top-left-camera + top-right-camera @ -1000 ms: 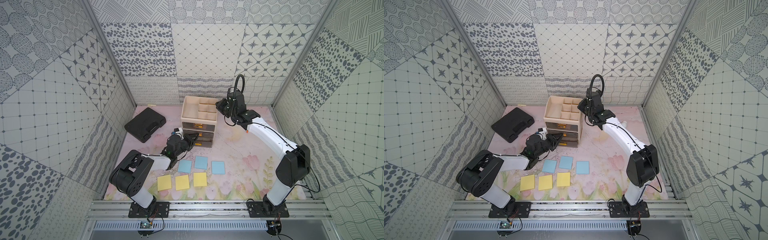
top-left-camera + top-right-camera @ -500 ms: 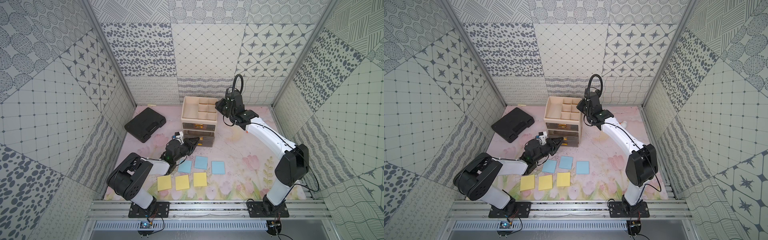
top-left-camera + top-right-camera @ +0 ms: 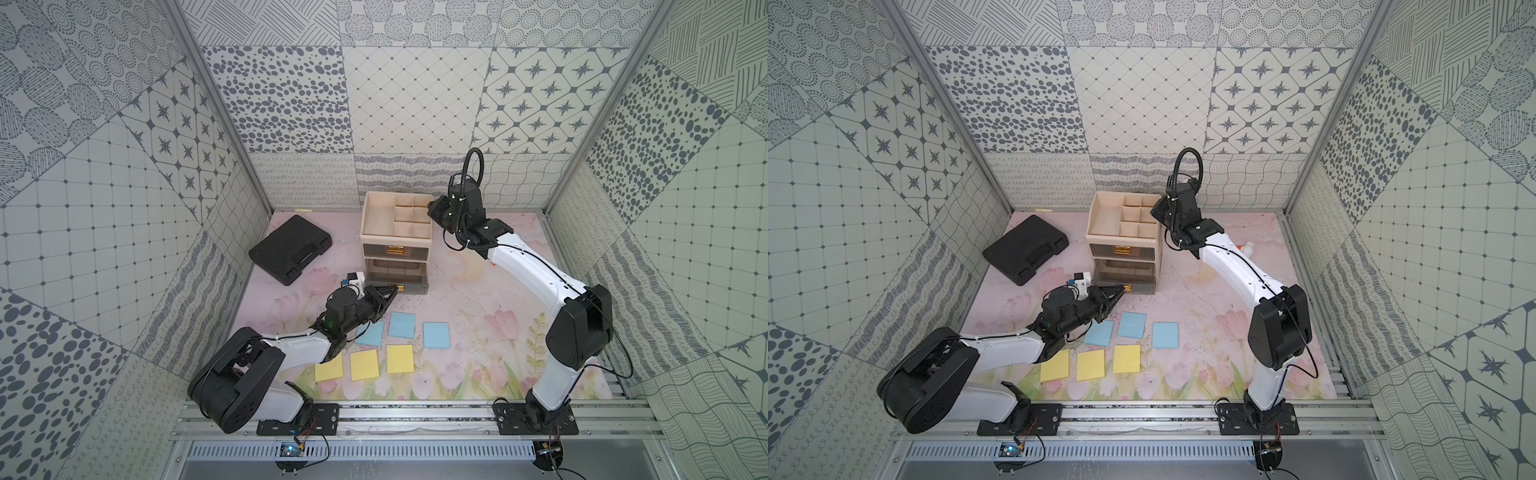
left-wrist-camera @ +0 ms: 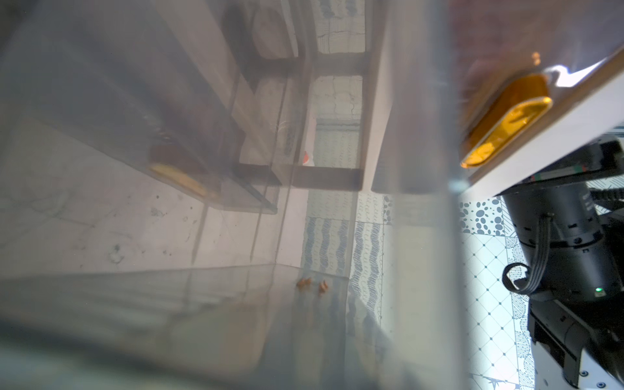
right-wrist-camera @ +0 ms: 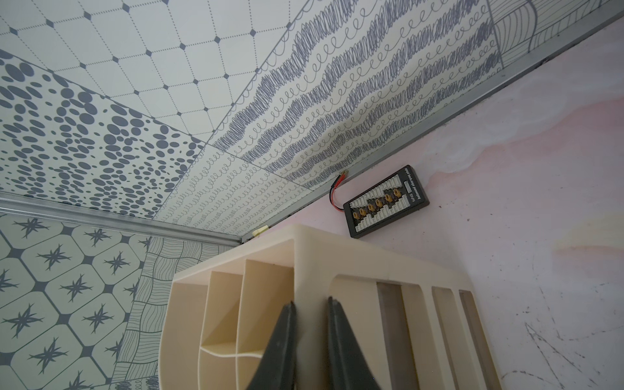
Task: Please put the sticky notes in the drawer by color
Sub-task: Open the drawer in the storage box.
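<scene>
On a flowered pink tabletop [image 3: 478, 291] walled by patterned panels [image 3: 407, 104], a drawer handle [image 3: 401, 288] is pinched by the left hand [image 3: 392, 290], the cabinet rim [image 5: 299, 260] by the right hand [image 5: 310, 301].

The drawer [image 3: 397, 232] stands at the back of the surface [image 3: 478, 299], the case [image 3: 291, 249] left of it, sticky notes [image 3: 402, 325] in rows before it.

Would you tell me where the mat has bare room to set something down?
Free: between the rightmost blue note and the right arm, and between the black case and the cabinet. Crowded: around the left fingers, bottom drawer and notes.
</scene>
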`<action>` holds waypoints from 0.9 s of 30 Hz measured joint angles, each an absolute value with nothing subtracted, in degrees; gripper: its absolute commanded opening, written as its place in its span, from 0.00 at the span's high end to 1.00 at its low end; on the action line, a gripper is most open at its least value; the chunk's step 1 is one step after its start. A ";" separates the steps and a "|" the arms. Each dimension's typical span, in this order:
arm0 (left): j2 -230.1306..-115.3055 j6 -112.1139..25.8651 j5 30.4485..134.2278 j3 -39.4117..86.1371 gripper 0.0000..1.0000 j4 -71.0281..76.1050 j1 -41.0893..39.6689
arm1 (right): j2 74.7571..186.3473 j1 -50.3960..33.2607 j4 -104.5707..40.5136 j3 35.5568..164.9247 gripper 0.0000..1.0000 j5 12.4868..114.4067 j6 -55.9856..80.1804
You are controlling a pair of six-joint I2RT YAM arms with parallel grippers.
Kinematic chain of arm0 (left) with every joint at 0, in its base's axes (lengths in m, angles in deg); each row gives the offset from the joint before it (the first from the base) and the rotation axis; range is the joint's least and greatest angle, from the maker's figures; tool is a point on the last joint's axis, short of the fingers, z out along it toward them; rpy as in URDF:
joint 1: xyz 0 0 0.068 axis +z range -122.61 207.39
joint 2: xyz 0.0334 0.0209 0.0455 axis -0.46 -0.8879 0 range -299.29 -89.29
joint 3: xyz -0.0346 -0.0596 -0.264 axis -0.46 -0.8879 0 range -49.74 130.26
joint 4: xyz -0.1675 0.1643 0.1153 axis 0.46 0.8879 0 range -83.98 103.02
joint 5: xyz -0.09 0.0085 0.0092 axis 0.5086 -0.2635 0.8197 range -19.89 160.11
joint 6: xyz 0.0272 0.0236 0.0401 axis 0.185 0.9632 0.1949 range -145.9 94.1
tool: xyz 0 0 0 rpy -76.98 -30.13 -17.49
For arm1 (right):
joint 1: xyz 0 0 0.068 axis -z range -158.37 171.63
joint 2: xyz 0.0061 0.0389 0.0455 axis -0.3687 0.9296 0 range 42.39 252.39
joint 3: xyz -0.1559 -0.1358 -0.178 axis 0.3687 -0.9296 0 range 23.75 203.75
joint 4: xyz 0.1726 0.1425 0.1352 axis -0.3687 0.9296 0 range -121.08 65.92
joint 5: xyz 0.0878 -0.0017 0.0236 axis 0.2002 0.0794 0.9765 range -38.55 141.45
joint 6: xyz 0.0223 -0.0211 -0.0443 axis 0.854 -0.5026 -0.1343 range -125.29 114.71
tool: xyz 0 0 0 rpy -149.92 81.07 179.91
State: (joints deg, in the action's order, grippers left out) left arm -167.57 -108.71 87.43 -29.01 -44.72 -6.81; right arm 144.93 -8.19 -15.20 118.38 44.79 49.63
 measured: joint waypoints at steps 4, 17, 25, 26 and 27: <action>-165.19 -108.56 87.41 -29.78 1.00 -42.38 -7.46 | 145.63 -8.19 -15.11 119.19 1.00 44.70 49.63; -159.72 -107.66 87.56 -31.48 1.00 -36.63 -7.86 | 147.16 -8.21 -14.11 121.55 1.00 44.51 49.54; -155.77 -106.63 87.19 -31.59 1.00 -31.58 -7.90 | 148.25 -7.75 -12.40 123.63 1.00 44.81 49.28; -155.48 -106.55 87.15 -31.59 1.00 -31.10 -7.90 | 148.25 -7.75 -12.23 123.73 1.00 44.86 49.19; -155.13 -106.41 87.08 -31.59 1.00 -30.51 -7.90 | 148.30 -7.73 -12.03 123.89 1.00 44.92 49.15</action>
State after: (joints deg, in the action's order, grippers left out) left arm -155.13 -106.41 87.08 -31.59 -30.51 -7.90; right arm 148.30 -7.73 -12.03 123.89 44.92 49.15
